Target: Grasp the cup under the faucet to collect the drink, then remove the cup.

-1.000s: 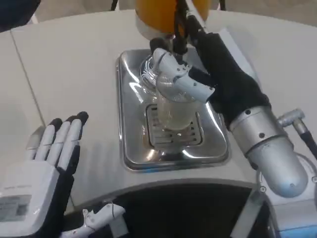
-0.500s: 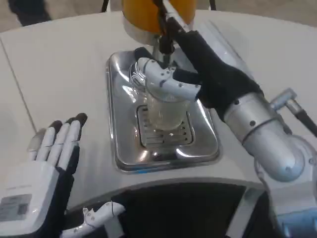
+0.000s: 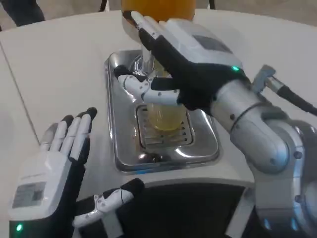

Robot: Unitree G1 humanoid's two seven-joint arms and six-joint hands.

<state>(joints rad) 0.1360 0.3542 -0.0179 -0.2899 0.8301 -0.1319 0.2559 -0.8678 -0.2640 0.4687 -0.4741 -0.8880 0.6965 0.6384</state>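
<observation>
Since the earlier frame, the right hand (image 3: 181, 64) has rolled its white back upward, fingers open above the cup (image 3: 163, 111), now holding yellowish drink on the metal tray (image 3: 198, 144). Left hand (image 3: 54, 173) hovers open over the tabletop (image 3: 59, 69).

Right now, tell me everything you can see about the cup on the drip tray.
The cup looks like clear plastic and stands upright on the slotted grate of the shiny metal drip tray, below the orange dispenser. Yellowish drink shows in its lower part. The right robot hand covers its top, fingers open above it, hiding the rim.
</observation>
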